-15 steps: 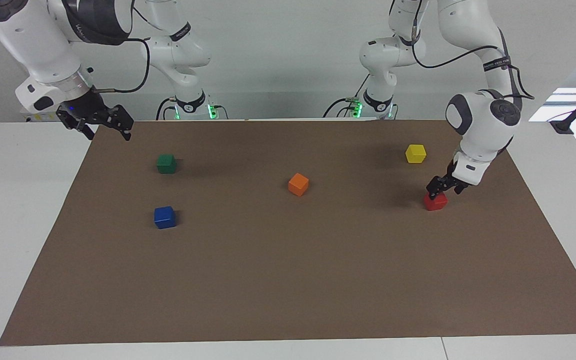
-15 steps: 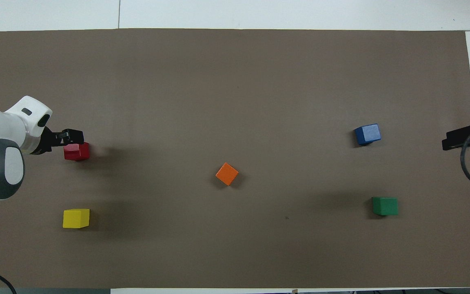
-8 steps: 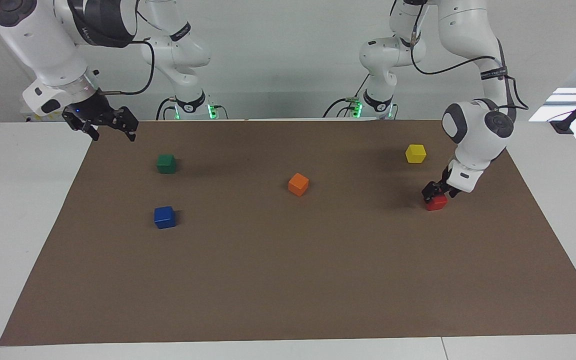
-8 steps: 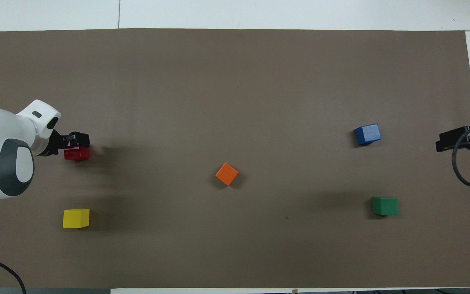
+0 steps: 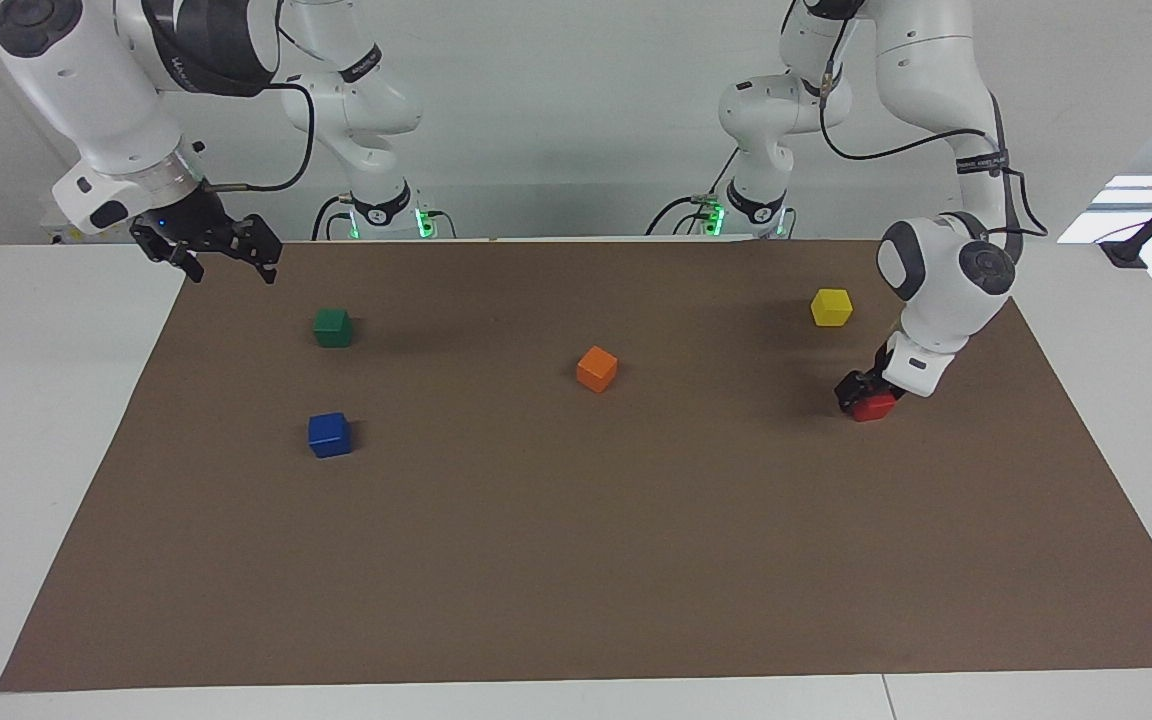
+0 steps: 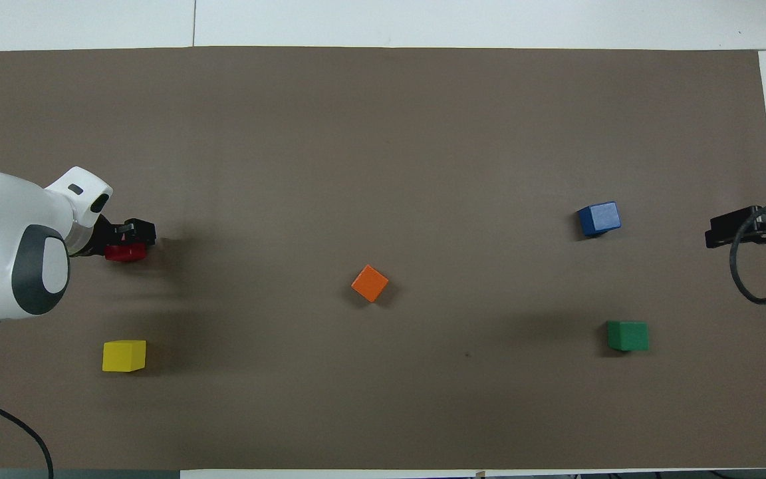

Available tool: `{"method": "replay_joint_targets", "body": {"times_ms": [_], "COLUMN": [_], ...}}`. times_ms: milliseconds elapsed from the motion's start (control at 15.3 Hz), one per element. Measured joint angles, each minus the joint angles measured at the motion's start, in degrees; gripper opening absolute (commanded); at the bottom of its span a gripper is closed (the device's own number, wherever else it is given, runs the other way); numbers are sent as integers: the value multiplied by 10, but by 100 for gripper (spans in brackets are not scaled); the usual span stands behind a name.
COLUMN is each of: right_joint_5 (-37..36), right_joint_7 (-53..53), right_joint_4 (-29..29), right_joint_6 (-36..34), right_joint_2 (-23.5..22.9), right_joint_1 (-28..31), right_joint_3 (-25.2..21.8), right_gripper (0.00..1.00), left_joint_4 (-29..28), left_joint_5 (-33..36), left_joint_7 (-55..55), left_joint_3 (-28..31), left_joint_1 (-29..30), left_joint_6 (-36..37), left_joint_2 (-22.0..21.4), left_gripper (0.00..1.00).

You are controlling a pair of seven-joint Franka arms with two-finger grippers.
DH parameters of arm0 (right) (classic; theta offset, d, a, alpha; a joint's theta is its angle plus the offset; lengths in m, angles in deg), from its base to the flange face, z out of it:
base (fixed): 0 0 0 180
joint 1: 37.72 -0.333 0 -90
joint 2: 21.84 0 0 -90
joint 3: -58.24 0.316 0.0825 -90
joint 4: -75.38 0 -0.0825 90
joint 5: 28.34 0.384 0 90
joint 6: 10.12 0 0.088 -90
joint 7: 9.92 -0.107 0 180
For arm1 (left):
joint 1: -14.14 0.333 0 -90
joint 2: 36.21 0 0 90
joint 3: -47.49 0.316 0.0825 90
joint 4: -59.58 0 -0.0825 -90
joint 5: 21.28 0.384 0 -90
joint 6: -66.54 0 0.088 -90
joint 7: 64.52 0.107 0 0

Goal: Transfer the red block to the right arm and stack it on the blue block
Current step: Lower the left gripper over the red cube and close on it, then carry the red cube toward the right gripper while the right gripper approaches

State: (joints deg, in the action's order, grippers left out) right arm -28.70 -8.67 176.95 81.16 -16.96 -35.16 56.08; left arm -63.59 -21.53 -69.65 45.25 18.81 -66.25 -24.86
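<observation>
Early in the job: the left gripper (image 5: 864,392) is down around the red block (image 5: 876,407), which sits on the mat at the left arm's end, at about five o'clock from the yellow block (image 5: 831,306); whether the fingers are pinching it yet, I cannot tell. No lift, no handover, no stack so far. The right gripper (image 5: 224,255) waits with fingers spread over the mat's edge, at ten o'clock from the green block (image 5: 332,326). The blue block (image 5: 329,434) stands bare, six o'clock from the green one. The surface is a brown mat (image 5: 576,560) on a white table (image 5: 36,420), with an orange block (image 5: 596,368) mid-mat and a pale wall by the arm bases.
</observation>
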Motion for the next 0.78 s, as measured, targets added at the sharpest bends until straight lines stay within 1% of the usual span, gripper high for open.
{"method": "replay_joint_targets", "body": {"times_ms": [65,130,196,261,391,587,652,782], "right_joint_5": [0,0,0,0,0,0,0,0], "right_joint_7": [0,0,0,0,0,0,0,0], "right_joint_4": [0,0,0,0,0,0,0,0], "right_joint_6": [0,0,0,0,1,1,1,1], "right_joint_2": [0,1,1,1,1,1,1,1], "right_joint_1": [0,0,0,0,0,0,0,0], "right_joint_3": [0,0,0,0,0,0,0,0], "right_gripper": [100,100,100,100,100,100,100,100], "left_joint_4": [2,4,5,7,25,101,128,172], "left_joint_5": [0,0,0,0,0,-3,-16,-69], "left_joint_7": [0,0,0,0,0,-5,-13,-45], "left_joint_3": [0,0,0,1,0,-2,-2,-4], "left_joint_1": [0,0,0,0,1,0,-1,-2], "left_joint_6": [0,1,1,4,34,132,166,228], "left_joint_2": [0,0,0,0,0,1,1,1], "left_gripper": [52,31,5,0,0,0,0,0]}}
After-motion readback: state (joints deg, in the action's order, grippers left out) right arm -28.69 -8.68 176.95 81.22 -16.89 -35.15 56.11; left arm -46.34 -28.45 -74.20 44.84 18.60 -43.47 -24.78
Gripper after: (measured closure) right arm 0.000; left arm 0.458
